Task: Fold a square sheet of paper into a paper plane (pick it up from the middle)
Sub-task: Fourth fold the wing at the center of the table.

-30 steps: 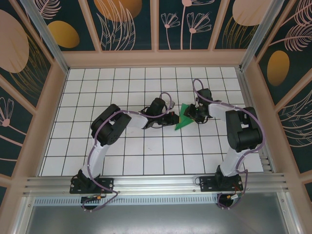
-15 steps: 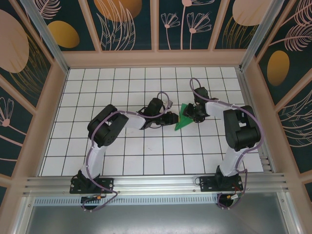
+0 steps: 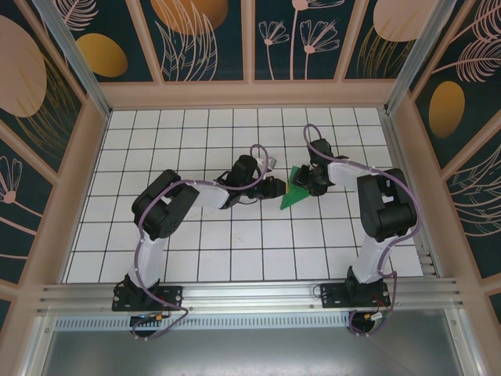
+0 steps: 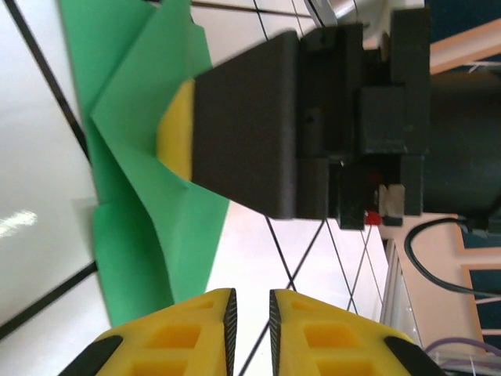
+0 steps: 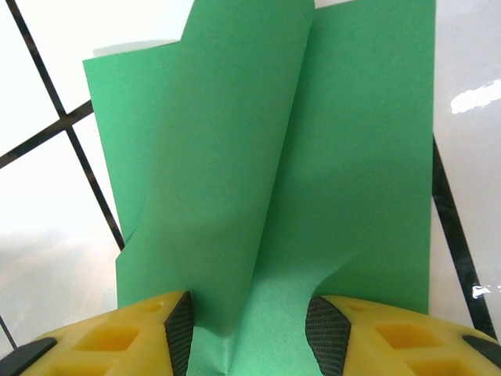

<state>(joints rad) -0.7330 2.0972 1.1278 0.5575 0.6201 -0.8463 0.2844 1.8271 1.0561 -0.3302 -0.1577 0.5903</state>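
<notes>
1. Compared with a second ago, the left arm's elbow sits further out to the left and nearer its base. The right gripper [image 3: 307, 185] has hardly moved. The green paper looks like it has not moved.
2. The square sheet of paper [image 3: 290, 196] is folded into a pointed shape. It lies near the middle of the table [image 3: 196, 251], between the two grippers.
3. The right gripper is about half open. One flap of the paper stands up between its fingers.
4. The left gripper [image 4: 248, 301] has only a thin gap, with nothing in it. It is moving just beside the paper's edge.
5. I think the step is pressing a fold flat. To do it well, one gripper should hold the paper still. The other should push down slowly along the fold, so the paper does not slide or crumple.
</notes>
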